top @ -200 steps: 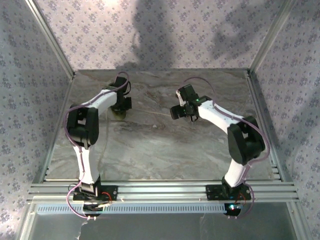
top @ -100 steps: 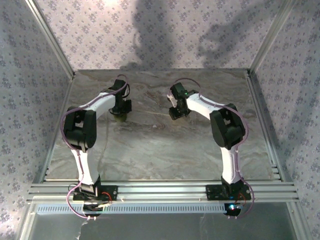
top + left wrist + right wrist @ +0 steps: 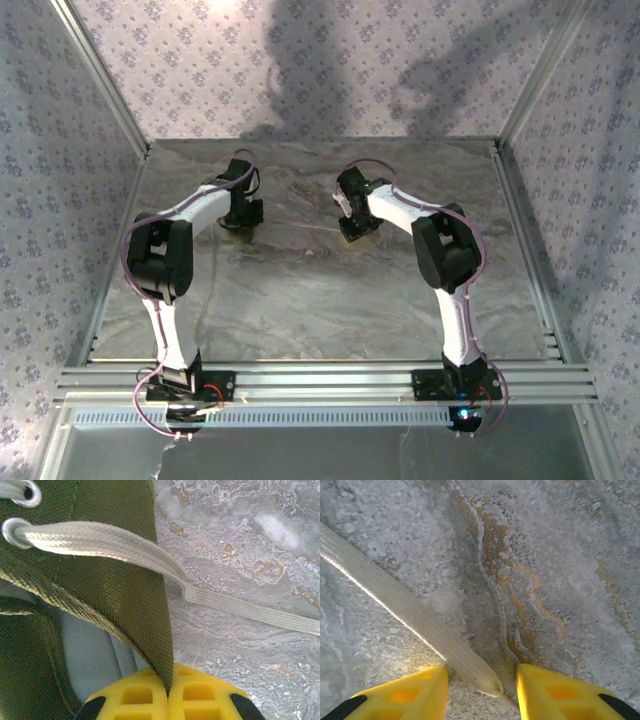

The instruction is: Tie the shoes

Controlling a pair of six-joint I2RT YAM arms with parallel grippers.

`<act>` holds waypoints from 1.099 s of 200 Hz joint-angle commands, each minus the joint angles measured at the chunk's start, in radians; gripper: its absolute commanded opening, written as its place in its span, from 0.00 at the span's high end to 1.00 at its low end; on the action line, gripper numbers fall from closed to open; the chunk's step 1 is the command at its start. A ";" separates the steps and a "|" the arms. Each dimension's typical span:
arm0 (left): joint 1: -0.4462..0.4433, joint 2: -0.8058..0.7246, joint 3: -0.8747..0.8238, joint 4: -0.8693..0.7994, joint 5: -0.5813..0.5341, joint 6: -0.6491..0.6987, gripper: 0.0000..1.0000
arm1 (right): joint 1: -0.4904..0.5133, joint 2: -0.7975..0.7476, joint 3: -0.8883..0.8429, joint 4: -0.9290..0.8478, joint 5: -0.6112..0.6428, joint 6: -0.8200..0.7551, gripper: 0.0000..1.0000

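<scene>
1. The olive-green shoe [image 3: 110,580] lay on the far left part of the marbled table [image 3: 300,290]. From the top view only a small patch of it [image 3: 238,233] peeked out beneath the left arm's wrist.
2. In the left wrist view a flat cream lace [image 3: 125,547] came out of a metal eyelet [image 3: 12,530] and crossed the canvas side. It dropped over the edge and ran flat along the tabletop to the right border of that view.
3. The left gripper [image 3: 167,697] had its yellow pads [image 3: 137,700] pressed together, with the thin edge of the shoe's canvas wall pinched between them.
4. The right gripper [image 3: 482,685] stood low over the table with its jaws apart and nothing in its grasp. A stretch of lace [image 3: 410,617] ran diagonally across the stone, and its tip lay in the gap between the two yellow fingers [image 3: 405,695], nearer the one on the right of that view.
5. From above, the left gripper [image 3: 243,212] and the right gripper [image 3: 355,228] were well apart on the far half of the table.
6. Patterned walls [image 3: 300,70] stood around the table.
</scene>
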 commanded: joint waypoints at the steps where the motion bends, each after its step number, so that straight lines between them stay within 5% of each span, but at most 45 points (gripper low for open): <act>1: -0.009 -0.001 0.011 -0.034 0.043 0.011 1.00 | 0.005 0.046 0.018 -0.051 0.050 -0.011 0.62; 78: -0.023 -0.003 0.024 -0.033 0.072 0.009 1.00 | -0.002 -0.030 -0.046 0.020 -0.016 0.056 1.00; 128: -0.103 -0.065 0.017 -0.018 0.089 -0.048 1.00 | -0.020 -0.400 -0.259 0.164 0.135 0.261 1.00; 165: -0.241 -0.085 0.018 0.022 0.063 -0.127 1.00 | -0.049 -0.655 -0.410 0.159 0.264 0.451 1.00; 220: -0.430 0.026 0.190 -0.014 0.012 -0.163 1.00 | -0.220 -0.976 -0.623 0.115 0.277 0.638 1.00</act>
